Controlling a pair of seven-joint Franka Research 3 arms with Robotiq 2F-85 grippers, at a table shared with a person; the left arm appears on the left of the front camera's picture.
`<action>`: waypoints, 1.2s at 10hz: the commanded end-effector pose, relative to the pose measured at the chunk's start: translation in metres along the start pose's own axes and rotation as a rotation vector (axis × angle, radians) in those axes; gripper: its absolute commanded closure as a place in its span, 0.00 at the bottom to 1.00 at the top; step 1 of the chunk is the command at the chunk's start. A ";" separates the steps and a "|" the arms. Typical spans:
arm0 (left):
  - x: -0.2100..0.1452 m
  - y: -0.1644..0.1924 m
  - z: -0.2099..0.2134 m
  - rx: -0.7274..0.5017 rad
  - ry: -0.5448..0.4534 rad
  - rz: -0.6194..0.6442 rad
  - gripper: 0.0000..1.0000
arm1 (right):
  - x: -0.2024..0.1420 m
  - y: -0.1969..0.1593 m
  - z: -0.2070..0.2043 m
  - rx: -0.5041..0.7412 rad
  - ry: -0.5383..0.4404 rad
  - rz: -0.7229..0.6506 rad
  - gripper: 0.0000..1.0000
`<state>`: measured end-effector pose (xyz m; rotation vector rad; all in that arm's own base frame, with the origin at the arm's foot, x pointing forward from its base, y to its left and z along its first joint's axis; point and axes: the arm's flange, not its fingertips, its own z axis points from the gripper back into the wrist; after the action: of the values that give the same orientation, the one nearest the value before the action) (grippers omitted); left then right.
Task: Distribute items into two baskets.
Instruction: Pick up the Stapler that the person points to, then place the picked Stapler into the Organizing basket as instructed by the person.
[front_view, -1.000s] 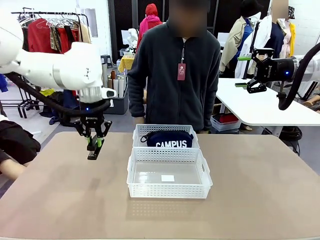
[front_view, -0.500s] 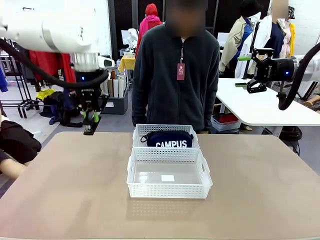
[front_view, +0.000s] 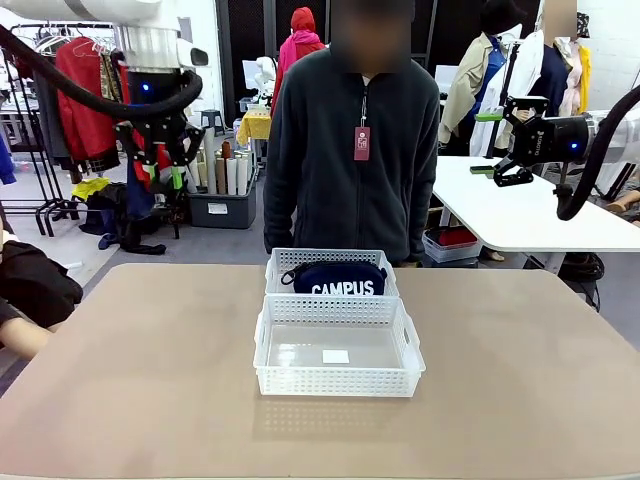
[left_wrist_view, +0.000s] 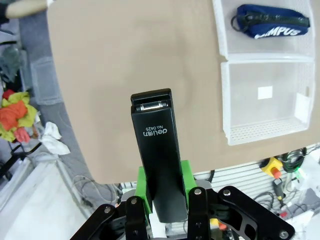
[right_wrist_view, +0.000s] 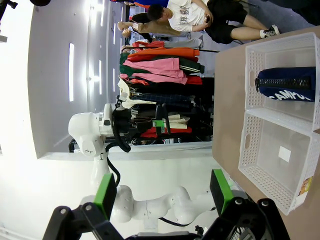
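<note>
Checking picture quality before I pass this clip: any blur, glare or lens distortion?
Front view: sharp, evenly lit, faint reflection under the near basket. Left wrist view: print on the stapler reads crisply; the table edge bows. Right wrist view: rolled sideways, the wall beyond the right hand blown out white.

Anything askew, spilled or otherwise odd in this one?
Nothing stands out. The pouch lies inside the far basket. The near basket sits square and empty just in front of it. The left hand grips the stapler high up.
</note>
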<state>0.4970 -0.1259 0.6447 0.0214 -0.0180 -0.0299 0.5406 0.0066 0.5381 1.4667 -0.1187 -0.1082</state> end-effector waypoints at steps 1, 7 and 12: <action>-0.001 0.003 0.005 0.006 -0.019 0.008 1.00 | -0.002 0.002 0.000 0.000 0.001 0.002 0.00; 0.000 0.001 0.004 -0.001 -0.007 0.002 1.00 | -0.002 0.002 0.000 0.000 0.001 0.002 0.00; 0.000 0.001 0.004 -0.001 -0.007 0.002 1.00 | -0.002 0.002 0.000 0.000 0.001 0.002 0.00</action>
<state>0.4987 -0.1262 0.6465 0.0187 -0.0221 -0.0301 0.5406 0.0066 0.5381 1.4667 -0.1187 -0.1081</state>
